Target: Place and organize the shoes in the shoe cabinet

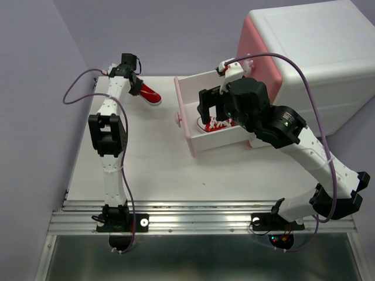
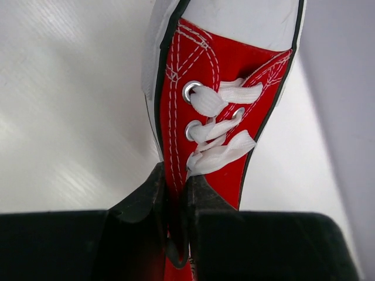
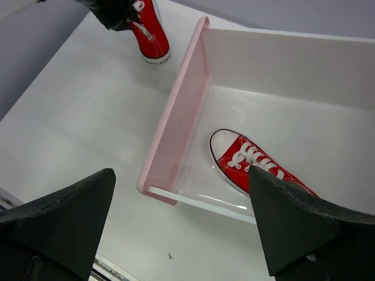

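My left gripper (image 1: 136, 88) is shut on one red sneaker (image 1: 151, 95) at the far left of the table. In the left wrist view the fingers (image 2: 146, 196) pinch the shoe's (image 2: 222, 64) canvas edge beside the white laces. It also shows in the right wrist view (image 3: 151, 35). A second red sneaker (image 1: 220, 124) lies in the pulled-out pink-fronted drawer (image 1: 193, 88) of the white shoe cabinet (image 1: 316, 52). My right gripper (image 1: 214, 112) hangs open and empty above that drawer, over its near front corner (image 3: 176, 117) and the shoe (image 3: 249, 161). No green shoes are in view.
The drawer's small pale knob (image 1: 177, 119) sticks out to the left over the white table (image 1: 158, 170). A metal rail (image 1: 199, 219) runs along the near edge. Purple walls stand at the left and back.
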You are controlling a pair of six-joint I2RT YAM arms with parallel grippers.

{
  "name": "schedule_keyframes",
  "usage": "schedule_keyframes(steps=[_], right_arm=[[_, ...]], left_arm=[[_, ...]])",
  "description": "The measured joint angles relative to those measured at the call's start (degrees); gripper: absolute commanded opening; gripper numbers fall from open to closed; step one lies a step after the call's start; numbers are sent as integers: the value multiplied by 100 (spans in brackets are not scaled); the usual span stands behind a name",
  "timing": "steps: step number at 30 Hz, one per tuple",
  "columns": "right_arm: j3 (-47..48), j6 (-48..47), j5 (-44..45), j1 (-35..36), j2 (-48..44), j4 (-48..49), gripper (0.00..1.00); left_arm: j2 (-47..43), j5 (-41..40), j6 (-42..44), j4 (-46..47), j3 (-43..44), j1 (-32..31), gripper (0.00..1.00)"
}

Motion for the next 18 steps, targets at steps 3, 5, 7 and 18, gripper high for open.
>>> schedule_keyframes(steps=[3, 5, 7, 18], right_arm=[[-44, 127, 85, 0, -68, 39, 100], [-144, 201, 219, 0, -166, 96, 100], [-284, 260, 391, 0, -297, 175, 100], [-785, 592, 1198, 0, -927, 734, 100]], left_arm=[[-935, -409, -533, -291, -90, -164, 0], [-1683, -619, -1001, -271, -90, -437, 0], [-2413, -767, -1513, -133, -33, -905, 0], [-2173, -487, -2750, 1158, 597, -2865, 0]])
